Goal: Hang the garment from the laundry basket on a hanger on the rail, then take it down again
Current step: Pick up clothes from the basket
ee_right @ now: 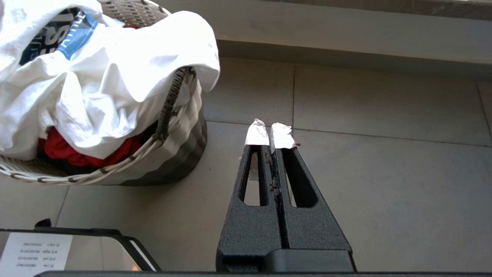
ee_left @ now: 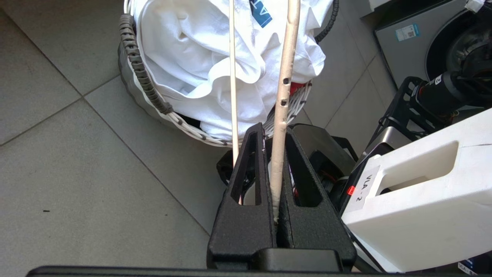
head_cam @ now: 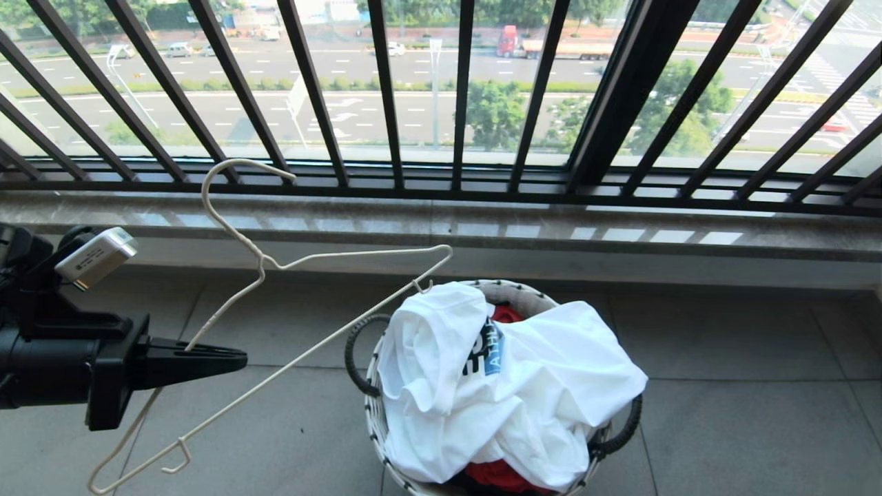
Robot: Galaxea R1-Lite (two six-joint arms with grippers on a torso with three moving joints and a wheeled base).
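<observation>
White T-shirt [head_cam: 524,393], the garment to be hung, lies crumpled on top of the laundry basket [head_cam: 375,413], spilling over the rim, its dark blue chest logo [head_cam: 486,348] folded upward near the middle. A red garment [head_cam: 496,475] sits beneath it. The basket stands on the grey floor tiles [head_cam: 723,427] just before the marble sill [head_cam: 620,227] and the black window bars [head_cam: 386,96]; the rail itself is nowhere in sight.

From the left, the left gripper [head_cam: 231,358] reaches in level, its jaws pinched on one sloping shoulder wire of the cream hanger [head_cam: 310,303]. The hanger tilts steeply: the long hook [head_cam: 234,172] is up toward the window, the near notched end [head_cam: 176,465] hangs low by the floor, and the far end [head_cam: 431,275] hovers just above the shirt's nearest fold. The right gripper [ee_right: 271,134] moves level beside the basket, pressed together and empty.

As I read it, the step in hand is threading the hanger into the shirt. To do it well, the far end should slide into the neck opening, not merely under a loose fold, so the collar wants finding first. The right gripper could lift and spread the cloth by the collar. The pinch on a thin wire may let the hanger swivel, so slow, steady travel seems wise
</observation>
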